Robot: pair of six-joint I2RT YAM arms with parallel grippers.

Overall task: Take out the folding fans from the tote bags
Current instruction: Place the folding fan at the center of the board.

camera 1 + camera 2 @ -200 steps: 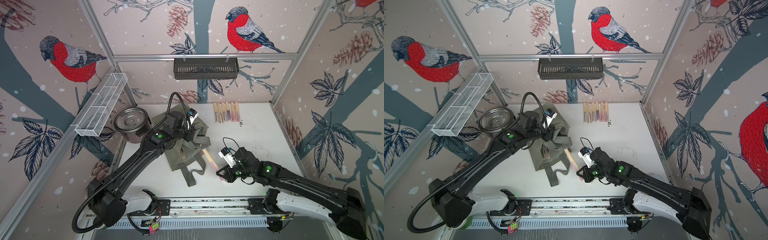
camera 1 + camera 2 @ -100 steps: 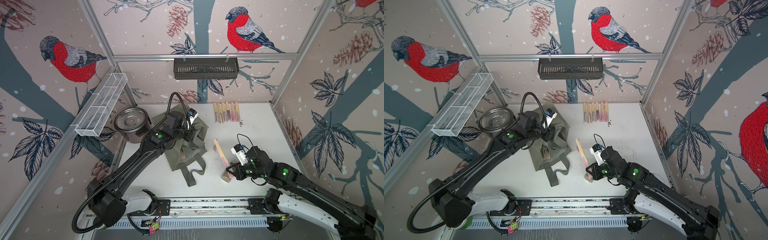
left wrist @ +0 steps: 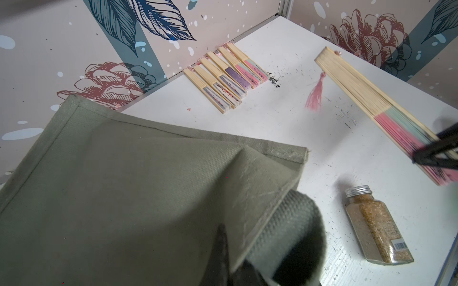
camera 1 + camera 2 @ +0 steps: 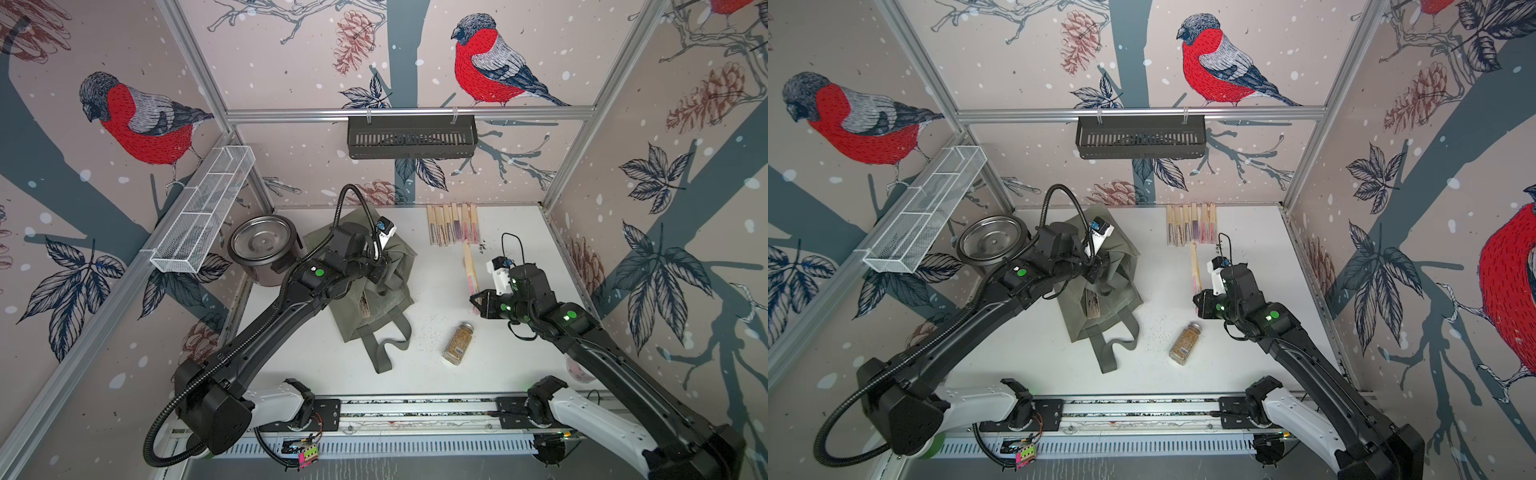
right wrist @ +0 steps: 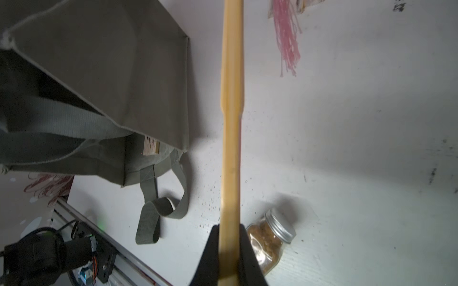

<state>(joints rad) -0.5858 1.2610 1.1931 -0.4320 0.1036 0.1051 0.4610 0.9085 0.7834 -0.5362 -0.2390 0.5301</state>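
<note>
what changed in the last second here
The right tool, shut on a fan, carried it from beside the bag to the right and back, toward the row of fans at the rear wall. That uncovered the jar. Nothing was let go. The left tool stayed shut on the bag; bag, row and pot did not move.

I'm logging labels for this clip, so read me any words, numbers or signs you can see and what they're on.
Nothing can be read.
Spice jar: label with a barcode, digits too small.
Dark marks on the table: too blurred.
</note>
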